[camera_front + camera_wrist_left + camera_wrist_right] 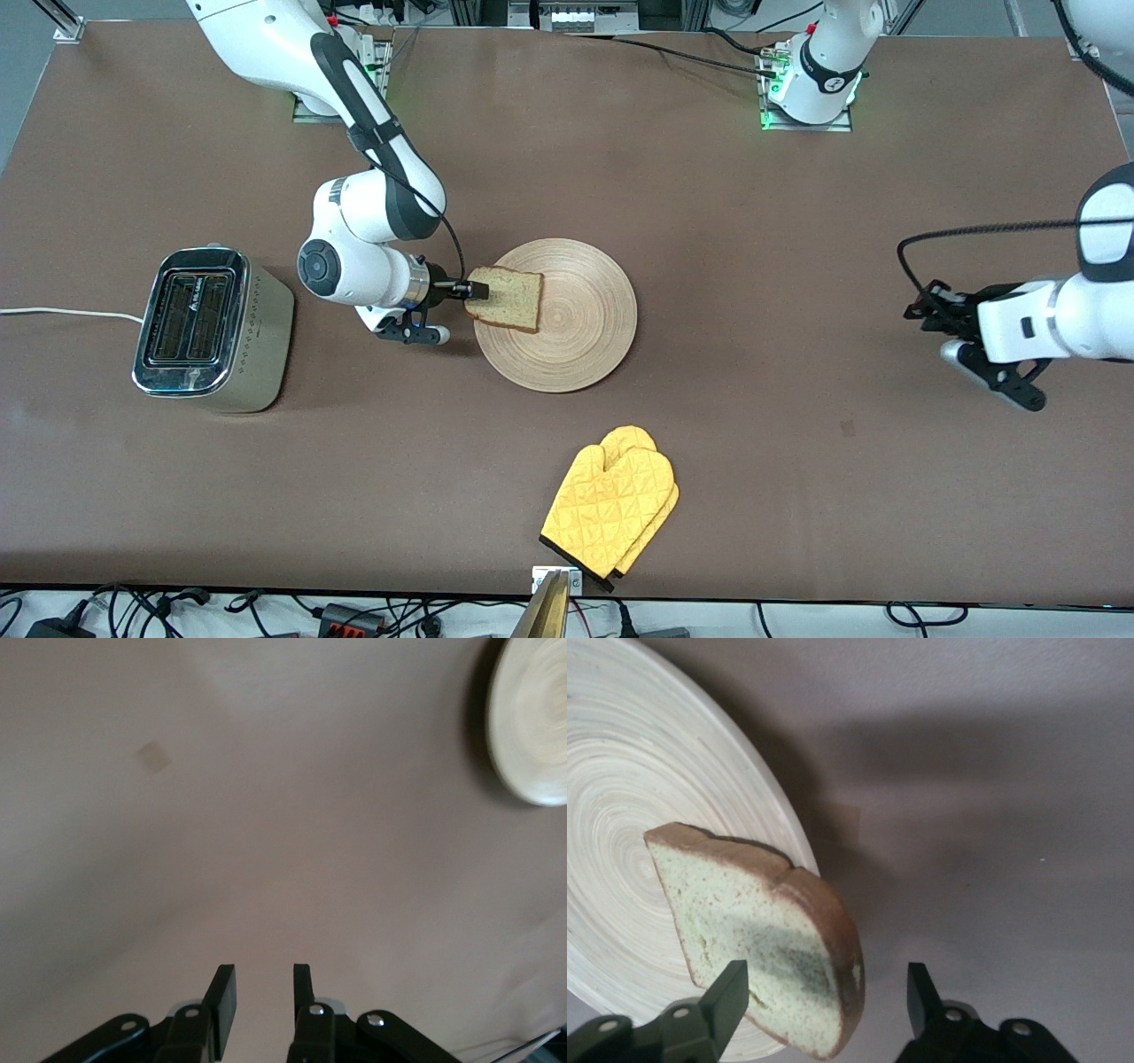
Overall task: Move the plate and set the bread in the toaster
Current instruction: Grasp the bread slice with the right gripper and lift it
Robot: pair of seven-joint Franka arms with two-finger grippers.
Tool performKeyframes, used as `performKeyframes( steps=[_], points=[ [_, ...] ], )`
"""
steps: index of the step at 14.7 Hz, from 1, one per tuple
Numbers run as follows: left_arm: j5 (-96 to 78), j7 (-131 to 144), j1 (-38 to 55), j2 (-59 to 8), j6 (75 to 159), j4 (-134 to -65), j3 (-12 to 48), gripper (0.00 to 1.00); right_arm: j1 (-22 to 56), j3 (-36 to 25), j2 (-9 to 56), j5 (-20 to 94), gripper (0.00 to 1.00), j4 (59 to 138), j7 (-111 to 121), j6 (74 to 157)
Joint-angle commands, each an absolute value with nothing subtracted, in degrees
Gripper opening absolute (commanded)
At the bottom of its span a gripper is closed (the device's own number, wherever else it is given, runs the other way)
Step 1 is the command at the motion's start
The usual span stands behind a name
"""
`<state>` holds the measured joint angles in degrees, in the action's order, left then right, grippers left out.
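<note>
Front view: your right claw straddles the bread's edge on the plate, fingers unclenched; left claw moves over the tabletop, narrowly parted, empty.

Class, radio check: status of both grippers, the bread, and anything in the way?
Right gripper open astride bread at plate edge. Left gripper empty, moving over bare table. Toaster slots free; path unobstructed.

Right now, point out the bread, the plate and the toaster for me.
bread (509, 297): front view, middle of the slice's face.
plate (580, 323): front view, bare wood beside the slice.
toaster (188, 321): front view, chrome top between the slots.
</note>
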<state>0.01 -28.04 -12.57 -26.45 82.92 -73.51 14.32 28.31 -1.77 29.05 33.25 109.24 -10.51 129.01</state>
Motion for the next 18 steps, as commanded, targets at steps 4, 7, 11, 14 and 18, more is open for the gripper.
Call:
performKeyframes(
  steps=[4,7,11,14,18],
  points=[
    [5.80,-27.42,-10.56,-24.08,76.29,-69.00,14.77,1.00,29.00,-1.85,29.62,34.54,0.40,109.16,-10.81,129.46],
    [6.15,-27.95,-10.72,-24.08,76.20,-68.56,14.07,1.00,29.00,-1.93,29.53,34.54,0.00,108.46,-10.81,129.11],
    [6.07,-27.51,-10.55,-24.34,75.06,-64.78,13.62,1.00,29.00,-2.28,27.52,34.19,0.00,106.44,-11.77,127.10],
    [5.45,-27.25,-12.74,-24.08,75.15,-64.86,13.88,1.00,28.83,-5.17,23.57,28.69,0.00,102.32,-14.24,120.78],
    [5.89,-21.40,-12.30,-22.42,75.41,-64.86,14.33,1.00,28.65,-10.53,21.18,12.96,0.00,92.75,-14.15,107.88]
  ],
)
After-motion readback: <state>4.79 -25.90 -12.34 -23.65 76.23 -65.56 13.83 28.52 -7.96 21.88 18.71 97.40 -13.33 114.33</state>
